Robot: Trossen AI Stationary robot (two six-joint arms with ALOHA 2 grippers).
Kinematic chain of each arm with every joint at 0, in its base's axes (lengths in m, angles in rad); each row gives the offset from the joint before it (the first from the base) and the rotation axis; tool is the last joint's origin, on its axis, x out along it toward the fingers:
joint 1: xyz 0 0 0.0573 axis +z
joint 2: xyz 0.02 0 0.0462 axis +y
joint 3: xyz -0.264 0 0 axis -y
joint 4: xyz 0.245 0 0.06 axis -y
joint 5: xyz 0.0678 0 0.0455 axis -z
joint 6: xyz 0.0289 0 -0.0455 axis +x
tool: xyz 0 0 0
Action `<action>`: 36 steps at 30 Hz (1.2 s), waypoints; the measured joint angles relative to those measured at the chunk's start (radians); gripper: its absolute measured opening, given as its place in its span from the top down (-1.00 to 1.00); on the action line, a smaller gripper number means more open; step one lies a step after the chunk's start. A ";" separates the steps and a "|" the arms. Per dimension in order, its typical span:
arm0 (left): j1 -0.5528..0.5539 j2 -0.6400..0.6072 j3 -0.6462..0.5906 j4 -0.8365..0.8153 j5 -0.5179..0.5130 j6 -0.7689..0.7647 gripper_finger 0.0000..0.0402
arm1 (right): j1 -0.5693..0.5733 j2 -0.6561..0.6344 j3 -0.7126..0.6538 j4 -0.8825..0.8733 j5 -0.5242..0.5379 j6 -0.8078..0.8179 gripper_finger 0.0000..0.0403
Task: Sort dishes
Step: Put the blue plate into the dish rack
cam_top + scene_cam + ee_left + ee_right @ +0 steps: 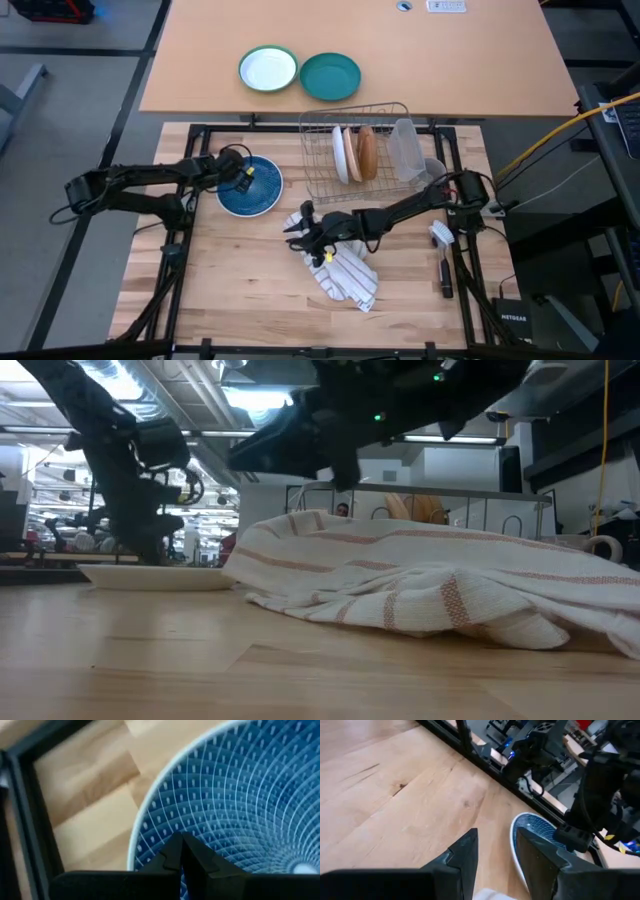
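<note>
Four task plates on the table: blue plate (248, 188) flat on the wood at left, tan plate, white plate and brown plate on edge, side by side in the wire rack (318, 175). Left gripper (243, 176) sits over the blue plate's near-centre, fingers pressed together in the left wrist view (181, 857), tips right above the patterned face (240, 805); contact with the plate cannot be told. Low view shows that plate (160, 575) lying flat with the left arm standing over it. Right gripper (297, 228) is just right of the blue plate, apart from it, beside the upper edge of the striped towel (347, 272). Its fingers (465, 851) are slightly spread with a gap between, nothing in them; bare wood under them, blue plate (532, 831) just ahead in the right wrist view. Low view: right gripper (290, 445) hangs above the towel (440, 585), not touching. Teal plate (330, 76) and green-rimmed white plate (268, 70) lie on the far desk, well apart from both grippers. Clear cup (404, 148) stands at the rack's right end.
</note>
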 joint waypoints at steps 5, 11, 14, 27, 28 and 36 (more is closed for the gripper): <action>0.012 0.051 -0.014 0.015 0.023 0.001 1.00 | 0.000 0.028 0.064 -0.065 0.001 -0.009 0.33; 0.010 0.124 -0.019 0.062 0.081 0.017 1.00 | 0.000 0.036 0.091 -0.071 0.086 -0.148 0.33; 0.009 0.135 -0.018 0.092 0.139 0.037 1.00 | -0.004 0.036 0.091 -0.078 0.130 -0.210 0.33; -0.042 0.135 -0.019 0.130 0.294 0.045 1.00 | -0.042 0.107 0.091 -0.078 0.122 -0.208 0.33; -0.046 0.135 -0.019 0.130 0.294 0.044 1.00 | -0.047 0.107 0.091 -0.076 0.122 -0.208 0.33; -0.074 0.136 -0.019 0.130 0.297 0.027 1.00 | -0.081 0.107 0.117 -0.049 0.098 -0.200 0.33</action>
